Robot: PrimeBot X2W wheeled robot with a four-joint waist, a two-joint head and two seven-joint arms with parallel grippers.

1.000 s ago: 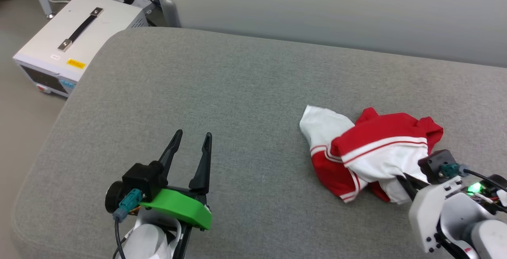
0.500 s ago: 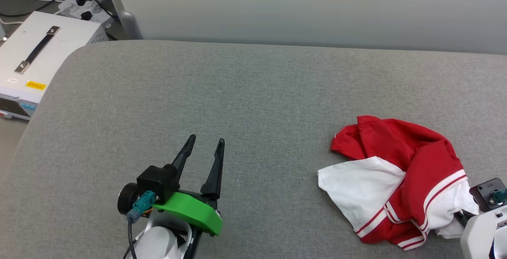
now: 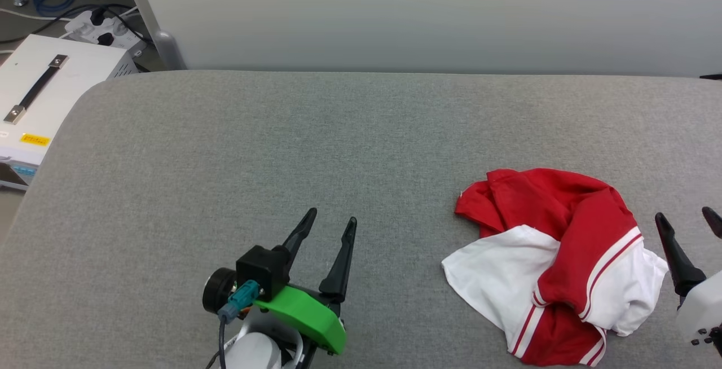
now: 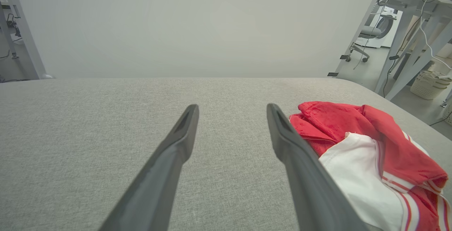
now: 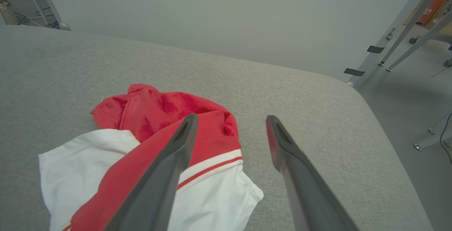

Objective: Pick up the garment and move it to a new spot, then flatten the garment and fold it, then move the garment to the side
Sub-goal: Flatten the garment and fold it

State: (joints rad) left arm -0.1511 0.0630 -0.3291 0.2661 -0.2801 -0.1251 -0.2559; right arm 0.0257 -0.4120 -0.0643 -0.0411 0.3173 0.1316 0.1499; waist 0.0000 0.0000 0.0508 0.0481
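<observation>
At the far left, beyond the counter's rounded corner, a white box (image 3: 73, 70) with a black handle is seen on the floor, and a power strip (image 3: 98, 25) lies behind it. The grey fabric-covered counter (image 3: 282, 143) is spread across the scene, backed by a pale wall. Near its front edge, left of centre, the left hand (image 3: 332, 215) is held with its two dark fingers spread wide, with nothing between them. Well apart to the right, the garment (image 3: 564, 228) is found crumpled in a heap on the near right part of the counter. Its red cloth is bunched over white sleeves, and striped trim shows along the edges. Just right of the heap, the right hand (image 3: 683, 215) is held wide as well, and nothing is gripped between its fingers.
</observation>
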